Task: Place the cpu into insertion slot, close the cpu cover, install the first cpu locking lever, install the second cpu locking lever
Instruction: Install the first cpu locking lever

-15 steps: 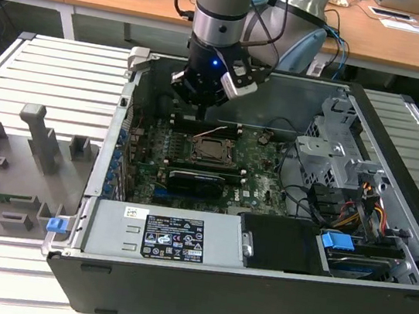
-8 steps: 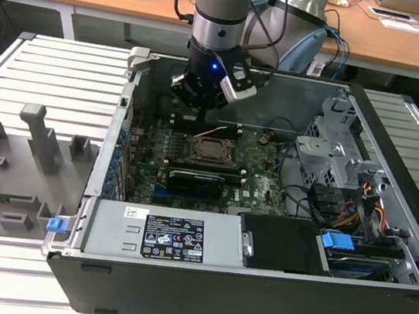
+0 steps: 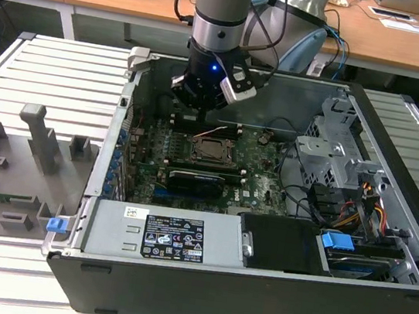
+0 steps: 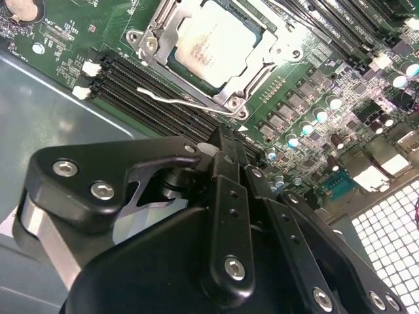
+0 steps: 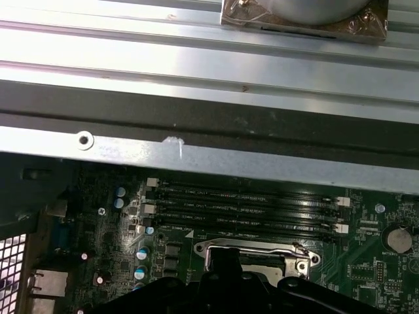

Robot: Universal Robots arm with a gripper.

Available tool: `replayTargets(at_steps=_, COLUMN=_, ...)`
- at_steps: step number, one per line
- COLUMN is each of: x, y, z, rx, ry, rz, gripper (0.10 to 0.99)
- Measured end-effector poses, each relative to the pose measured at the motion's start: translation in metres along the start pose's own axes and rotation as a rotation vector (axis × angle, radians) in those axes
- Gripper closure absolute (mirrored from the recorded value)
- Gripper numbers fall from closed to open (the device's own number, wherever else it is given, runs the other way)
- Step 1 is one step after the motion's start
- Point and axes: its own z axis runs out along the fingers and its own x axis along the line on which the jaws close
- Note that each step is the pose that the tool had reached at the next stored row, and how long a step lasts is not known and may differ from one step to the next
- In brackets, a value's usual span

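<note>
The cpu (image 4: 213, 39), a flat silver-grey square, lies in the insertion slot (image 3: 212, 151) on the green motherboard. The cpu cover (image 4: 258, 75), a silver frame plate, lies flat around the chip. One thin wire locking lever (image 4: 173, 99) runs along the socket's edge, its tip sticking out over the memory slots. My gripper (image 4: 221, 136) hangs above the board just behind the socket, black fingers (image 4: 226, 196) drawn together with nothing between them. The exterior view shows the gripper (image 3: 203, 108) inside the open case, above the socket's far side. In the first wrist view the gripper (image 5: 226, 265) overlaps the socket's frame.
Long black memory slots (image 5: 249, 209) lie between the socket and the case wall (image 5: 196, 157). A black expansion card (image 3: 198, 179) sits in front of the socket. A power supply (image 3: 163, 236) and a drive cage (image 3: 335, 155) flank the board. A grey fixture plate (image 3: 14, 161) lies outside at the exterior view's left.
</note>
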Motion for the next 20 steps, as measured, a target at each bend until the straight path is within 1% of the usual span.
replayTargets(at_steps=3, x=-0.0013, y=-0.0001, z=0.0006, rx=0.000, ry=-0.0004, rz=0.000, gripper=0.980)
replayTargets(at_steps=5, x=-0.0037, y=-0.0005, z=0.0014, rx=0.000, ry=-0.0003, rz=0.001, gripper=0.980)
replayTargets(at_steps=7, x=-0.0111, y=-0.0014, z=0.0039, rx=0.000, ry=-0.0002, rz=0.001, gripper=0.980)
replayTargets(at_steps=10, x=-0.0189, y=-0.0020, z=0.0067, rx=0.000, ry=-0.0003, rz=0.001, gripper=0.980)
replayTargets(at_steps=12, x=-0.0222, y=-0.0024, z=0.0099, rx=0.000, ry=-0.0002, rz=0.001, gripper=0.980)
replayTargets(at_steps=14, x=-0.0236, y=-0.0026, z=0.0122, rx=0.000, ry=-0.0002, rz=0.001, gripper=0.980)
replayTargets(at_steps=20, x=-0.0238, y=-0.0025, z=0.0131, rx=0.000, ry=-0.0002, rz=0.000, gripper=0.980)
